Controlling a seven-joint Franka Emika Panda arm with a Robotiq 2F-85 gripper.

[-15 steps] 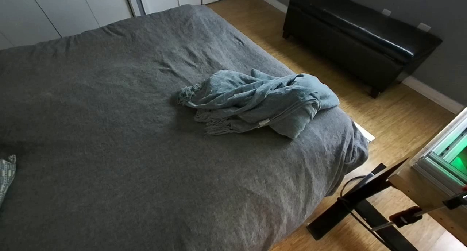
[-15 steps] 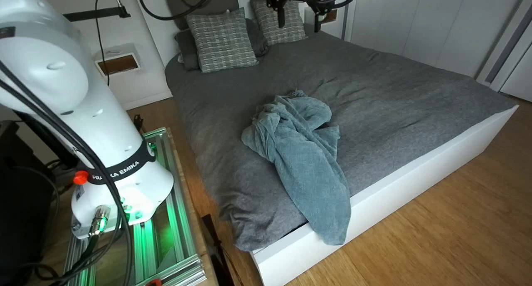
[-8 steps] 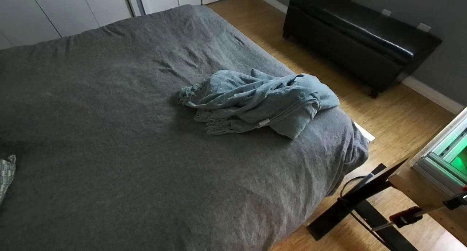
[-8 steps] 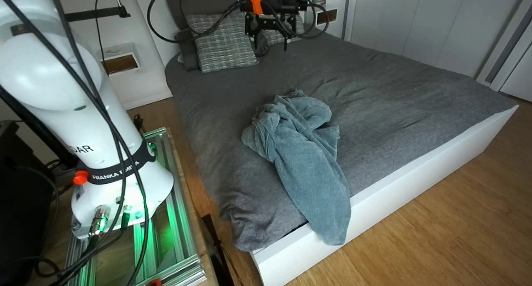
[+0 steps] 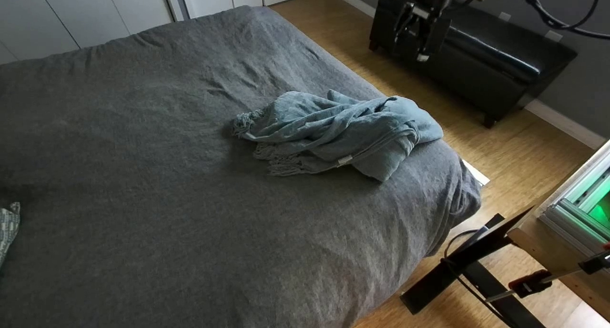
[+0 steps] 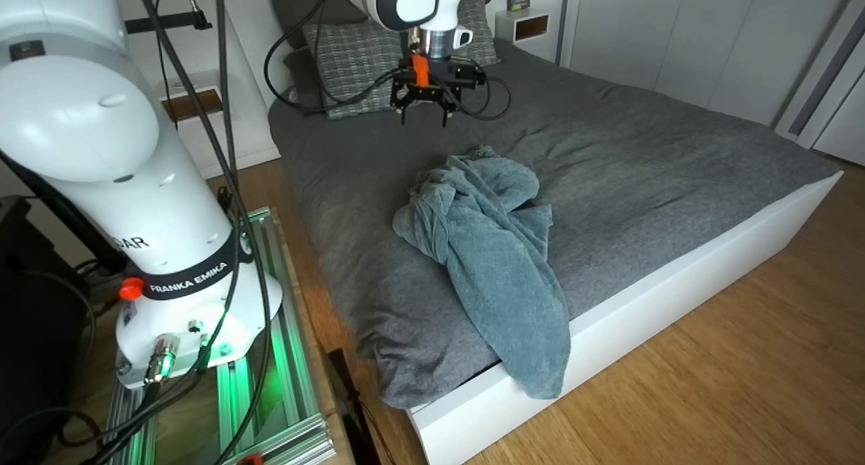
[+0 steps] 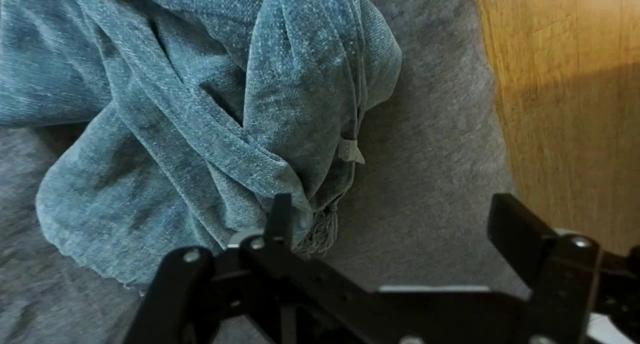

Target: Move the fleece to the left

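Note:
The fleece is a crumpled blue-green throw with fringes and a small white tag. It lies bunched on the grey bed in both exterior views [image 5: 333, 132] [image 6: 493, 249], one end hanging over the bed's foot edge. In the wrist view the fleece [image 7: 190, 109] fills the upper left. My gripper shows in both exterior views [image 5: 410, 50] [image 6: 424, 122], held in the air above the bed, apart from the fleece. In the wrist view my gripper [image 7: 393, 200] is wide open and empty; its left finger overlaps the fleece's lower end and fringe, its right finger is over bare bedcover.
The grey bedcover [image 5: 167, 199] spreads around the fleece. A white bed frame edge [image 6: 649, 303] runs along the foot. Pillows [image 6: 358, 59] stand at the headboard. A black bench [image 5: 476, 56] is by the wall. The robot's base frame [image 6: 290, 357] stands beside the bed.
My gripper has come down and into view, nearer the fleece. It has moved down and left in an exterior view, and entered at the top right elsewhere. The fleece has not moved.

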